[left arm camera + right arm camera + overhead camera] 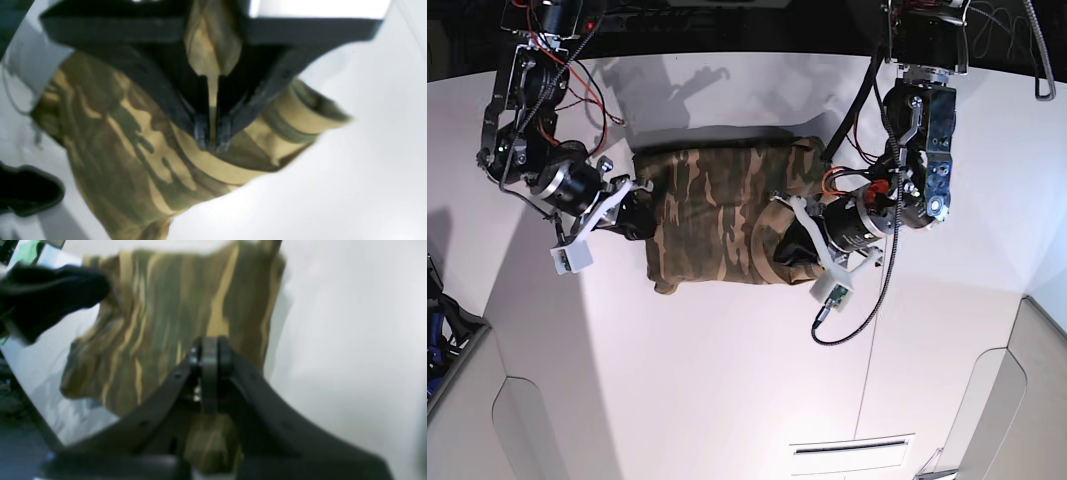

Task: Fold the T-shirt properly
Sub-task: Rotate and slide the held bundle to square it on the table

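one t-shirt (717, 215), partly folded, held up over the white surface (727, 380), long axis side to side in base view. my left fingers (212, 133) pinch its cloth; my right fingers (209, 355) pressed together over its other end.

Right pincer (209, 355) closed above the blurred camouflage T-shirt (173, 323) held up over a white table (350, 340).

The soft camouflage T-shirt in tan, olive green and brown blotches (717, 215) is held up over the white table (727, 380) as a partly folded, roughly rectangular bundle, with one ribbed sleeve cuff (300, 123) sticking out at its edge.
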### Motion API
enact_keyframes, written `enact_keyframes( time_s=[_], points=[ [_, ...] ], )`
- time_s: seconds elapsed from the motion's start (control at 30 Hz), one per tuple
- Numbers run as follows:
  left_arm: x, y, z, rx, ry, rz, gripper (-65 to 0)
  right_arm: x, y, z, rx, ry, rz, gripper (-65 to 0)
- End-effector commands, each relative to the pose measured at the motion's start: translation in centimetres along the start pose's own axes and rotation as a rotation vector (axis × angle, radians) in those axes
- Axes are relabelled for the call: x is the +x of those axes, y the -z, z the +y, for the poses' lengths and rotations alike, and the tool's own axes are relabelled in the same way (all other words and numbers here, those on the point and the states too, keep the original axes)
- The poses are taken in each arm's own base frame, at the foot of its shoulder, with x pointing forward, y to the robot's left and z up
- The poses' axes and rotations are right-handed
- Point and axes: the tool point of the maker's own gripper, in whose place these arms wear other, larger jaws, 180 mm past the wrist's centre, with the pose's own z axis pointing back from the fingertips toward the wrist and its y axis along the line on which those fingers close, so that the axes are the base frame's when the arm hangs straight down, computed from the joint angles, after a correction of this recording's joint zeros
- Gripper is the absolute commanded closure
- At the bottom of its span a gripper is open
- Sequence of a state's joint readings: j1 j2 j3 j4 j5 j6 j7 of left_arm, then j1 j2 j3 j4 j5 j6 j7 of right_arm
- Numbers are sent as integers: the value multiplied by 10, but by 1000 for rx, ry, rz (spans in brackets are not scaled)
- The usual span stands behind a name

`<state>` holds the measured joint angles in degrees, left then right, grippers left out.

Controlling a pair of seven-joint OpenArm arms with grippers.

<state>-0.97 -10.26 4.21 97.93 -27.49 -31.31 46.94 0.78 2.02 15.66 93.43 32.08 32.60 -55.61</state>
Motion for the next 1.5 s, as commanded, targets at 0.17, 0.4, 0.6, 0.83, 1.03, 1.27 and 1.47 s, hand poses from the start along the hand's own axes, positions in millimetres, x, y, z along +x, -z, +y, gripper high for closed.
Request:
enact_keyframes(
  time_s=[0.17,0.4,0.6,0.83,1.03,1.27,1.47],
  points=[
    [-16,-24,-13,-31,4,1,-42,67,2,-9,-55,-105,-136,0],
    [-54,-32,-36,-85,-89,53,-41,88,36,-12,-8,-80,-118,0],
    [-76,-37,-45,-94,-122,95,-42,79,79,3,49,-115,-30,0],
    [-80,-37,-42,-81,-111,109,-42,61,99,21,79,-194,63,0],
    [-91,-30,-21,-5,-51,149,-42,48,97,17,69,-194,134,0],
    [-73,-10,9,29,-41,139,-42,34,89,18,97,-123,149,0],
    [-57,7,42,95,-51,146,-41,10,65,15,81,-78,111,0]
  ],
)
